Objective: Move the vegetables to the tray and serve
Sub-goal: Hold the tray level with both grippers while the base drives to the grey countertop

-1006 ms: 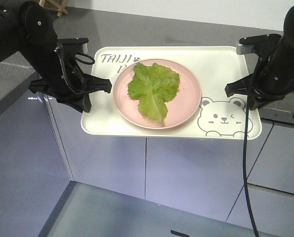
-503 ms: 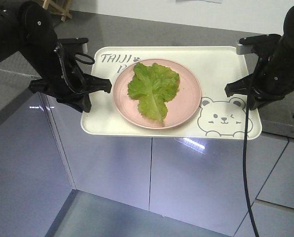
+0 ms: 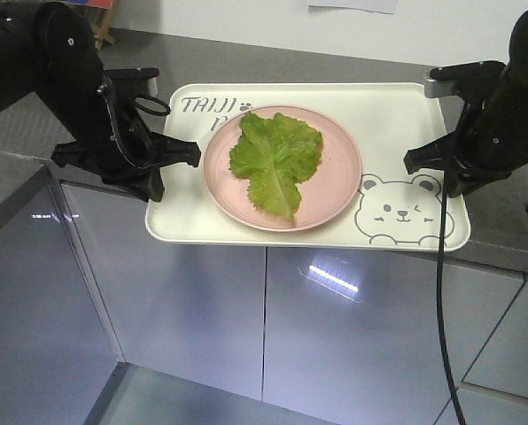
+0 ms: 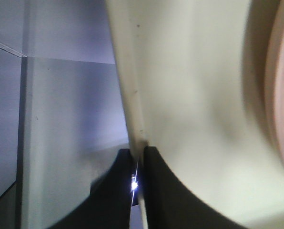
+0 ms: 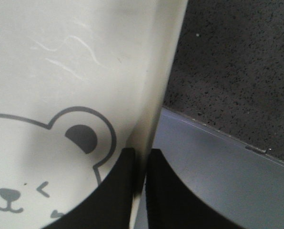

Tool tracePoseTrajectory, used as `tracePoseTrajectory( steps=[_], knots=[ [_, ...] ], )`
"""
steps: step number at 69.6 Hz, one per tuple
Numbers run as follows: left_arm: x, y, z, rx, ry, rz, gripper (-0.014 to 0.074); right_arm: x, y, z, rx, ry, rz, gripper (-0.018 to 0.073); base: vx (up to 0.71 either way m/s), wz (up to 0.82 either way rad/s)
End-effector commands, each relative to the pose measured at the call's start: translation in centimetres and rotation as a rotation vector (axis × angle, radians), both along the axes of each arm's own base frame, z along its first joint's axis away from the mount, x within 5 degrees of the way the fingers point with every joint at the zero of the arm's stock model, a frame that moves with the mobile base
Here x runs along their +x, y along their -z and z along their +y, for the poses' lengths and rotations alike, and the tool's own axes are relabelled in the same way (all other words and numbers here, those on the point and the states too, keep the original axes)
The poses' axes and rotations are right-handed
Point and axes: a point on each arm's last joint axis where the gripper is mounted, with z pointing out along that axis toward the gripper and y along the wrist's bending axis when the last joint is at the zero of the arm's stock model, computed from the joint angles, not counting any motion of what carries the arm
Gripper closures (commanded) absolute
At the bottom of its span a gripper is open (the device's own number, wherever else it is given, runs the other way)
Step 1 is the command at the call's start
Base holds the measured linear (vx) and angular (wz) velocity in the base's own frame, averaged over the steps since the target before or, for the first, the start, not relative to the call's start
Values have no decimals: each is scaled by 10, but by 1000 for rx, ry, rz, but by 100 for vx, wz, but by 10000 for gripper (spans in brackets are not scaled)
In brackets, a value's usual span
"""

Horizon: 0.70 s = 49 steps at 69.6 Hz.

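Tray (image 3: 397, 119) bearing pink plate (image 3: 337, 188), lettuce leaf (image 3: 277, 155); left claw (image 3: 191, 156) clamps rim at 9 o'clock, right claw (image 3: 412, 162) at 3.

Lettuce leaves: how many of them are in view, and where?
1. The lettuce leaf lies on the pink plate, which stands on the tray. A second leaf could be hidden under it, but none shows.
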Motion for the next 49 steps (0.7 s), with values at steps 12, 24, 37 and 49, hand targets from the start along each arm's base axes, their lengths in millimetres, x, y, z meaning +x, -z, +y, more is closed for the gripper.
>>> tracePoseTrajectory(
  steps=[12, 24, 37, 49],
  knots=[
    [-14, -39, -3, -67, 36, -102, 603, -6, -29, -1, -19, -46, -121, 568, 10, -7],
    [-14, -39, -3, -67, 36, -102, 603, -6, -29, -1, -19, -46, -121, 568, 9, 1],
    [-14, -39, -3, -67, 36, -102, 603, -6, -29, -1, -19, -46, -121, 568, 8, -1],
    [-14, -39, -3, -67, 36, -102, 603, -6, -29, -1, -19, -46, -121, 568, 7, -8]
  ],
)
